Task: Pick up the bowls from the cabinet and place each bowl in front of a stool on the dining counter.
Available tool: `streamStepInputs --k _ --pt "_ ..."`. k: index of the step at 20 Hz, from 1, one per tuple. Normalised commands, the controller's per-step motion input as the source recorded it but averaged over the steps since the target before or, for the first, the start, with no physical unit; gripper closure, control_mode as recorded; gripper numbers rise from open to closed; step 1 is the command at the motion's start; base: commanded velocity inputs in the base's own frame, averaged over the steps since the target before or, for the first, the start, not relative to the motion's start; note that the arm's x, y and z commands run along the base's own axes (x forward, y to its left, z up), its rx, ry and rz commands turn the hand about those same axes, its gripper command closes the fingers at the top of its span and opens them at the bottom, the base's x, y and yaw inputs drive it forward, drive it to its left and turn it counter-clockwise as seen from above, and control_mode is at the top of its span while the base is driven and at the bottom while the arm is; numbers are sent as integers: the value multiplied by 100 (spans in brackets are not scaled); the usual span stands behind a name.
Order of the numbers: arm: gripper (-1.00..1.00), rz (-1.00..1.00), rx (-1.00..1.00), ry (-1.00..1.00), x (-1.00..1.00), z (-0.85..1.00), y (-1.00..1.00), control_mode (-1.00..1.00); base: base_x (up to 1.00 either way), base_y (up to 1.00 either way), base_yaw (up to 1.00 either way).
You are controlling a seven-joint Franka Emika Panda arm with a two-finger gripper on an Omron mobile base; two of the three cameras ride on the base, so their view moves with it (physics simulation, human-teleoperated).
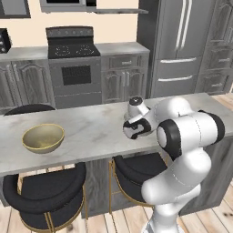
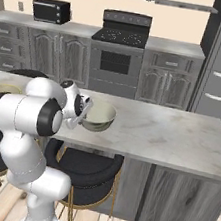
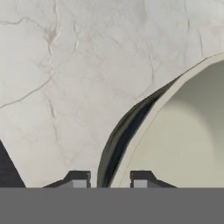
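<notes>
The grey-white bowl stands on the dining counter, above a black stool. My gripper straddles its near-left rim. In the hand view the bowl's rim runs between my gripper's fingertips, with a thin gap on each side, so the jaws stand slightly open. The tan-olive bowl with a golden rim sits on the counter farther left, above another stool. My arm hides the grey-white bowl in the left base view. The cabinet is behind the counter.
A second stool is tucked under the counter by my arm. Beyond the counter are a stove, a tall fridge and a toaster oven on the back worktop. Bare marble stretches right of the bowl.
</notes>
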Motion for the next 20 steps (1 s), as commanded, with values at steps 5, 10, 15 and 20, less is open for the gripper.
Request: streamStepInputs --k 5,10,15,20 --pt "-100 0 1 0 0 0 0 -100 0 0 0" --pt "-100 -2 0 0 0 15 0 -100 0 0 0" --pt "-100 -14 1 10 -22 72 0 -100 0 0 0" --pt "-100 -14 10 13 -26 100 0 -100 0 0 0"
